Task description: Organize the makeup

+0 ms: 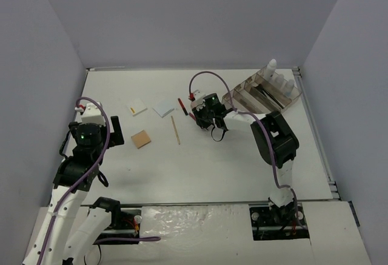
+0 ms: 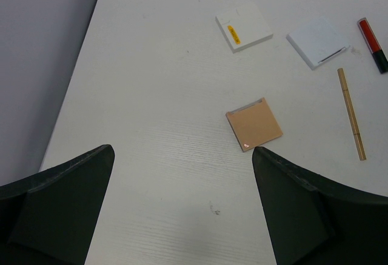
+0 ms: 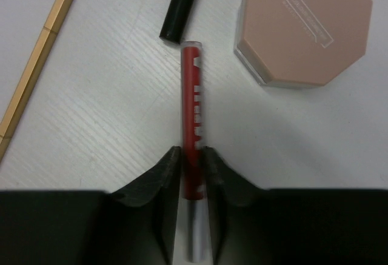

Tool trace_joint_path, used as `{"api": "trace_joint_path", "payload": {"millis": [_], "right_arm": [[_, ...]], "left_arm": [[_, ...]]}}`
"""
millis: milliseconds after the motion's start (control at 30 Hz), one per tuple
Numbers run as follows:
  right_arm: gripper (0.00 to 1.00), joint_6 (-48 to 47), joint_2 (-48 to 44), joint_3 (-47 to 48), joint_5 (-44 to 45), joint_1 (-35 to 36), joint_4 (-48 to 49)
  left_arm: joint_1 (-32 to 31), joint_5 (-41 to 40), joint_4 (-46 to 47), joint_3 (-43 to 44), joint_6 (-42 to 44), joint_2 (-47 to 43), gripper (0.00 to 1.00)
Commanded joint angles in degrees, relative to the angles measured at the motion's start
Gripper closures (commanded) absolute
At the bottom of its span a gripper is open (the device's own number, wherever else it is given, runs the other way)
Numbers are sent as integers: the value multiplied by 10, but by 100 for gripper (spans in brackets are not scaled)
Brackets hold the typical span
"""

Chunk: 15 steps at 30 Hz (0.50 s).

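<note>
My right gripper (image 3: 191,156) is shut on a thin red pencil (image 3: 192,95) with a silver end, low over the table; in the top view this gripper (image 1: 206,118) is at the table's middle. A round pink compact (image 3: 303,25) lies just right of the pencil's tip and a red-and-black tube (image 3: 180,4) just beyond it. A wooden pencil (image 1: 175,130) lies to the left. My left gripper (image 2: 182,156) is open and empty, with a tan pad (image 2: 254,124) just ahead of its right finger. A white pad (image 2: 244,26) and a pale-blue pad (image 2: 318,40) lie farther off.
A clear tinted tray (image 1: 242,92) stands tilted at the back right, holding white-capped bottles (image 1: 271,68) and black brushes (image 1: 270,97). Grey walls close in the table on three sides. The right arm's purple cable (image 1: 209,76) arcs above the gripper.
</note>
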Motion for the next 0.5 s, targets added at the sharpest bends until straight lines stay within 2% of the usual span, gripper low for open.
{"api": "trace_joint_path", "payload": {"millis": [0, 33, 300, 467], "right_arm": [[94, 3, -36, -21, -12, 4, 20], [100, 3, -43, -26, -16, 4, 18], [100, -50, -179, -35, 21, -9, -43], [100, -121, -253, -21, 29, -113, -94]], "left_arm": [[4, -11, 31, 8, -3, 7, 3], [4, -11, 31, 8, -3, 7, 3], [4, -16, 29, 8, -3, 7, 3], [4, -15, 29, 8, -3, 4, 3]]}}
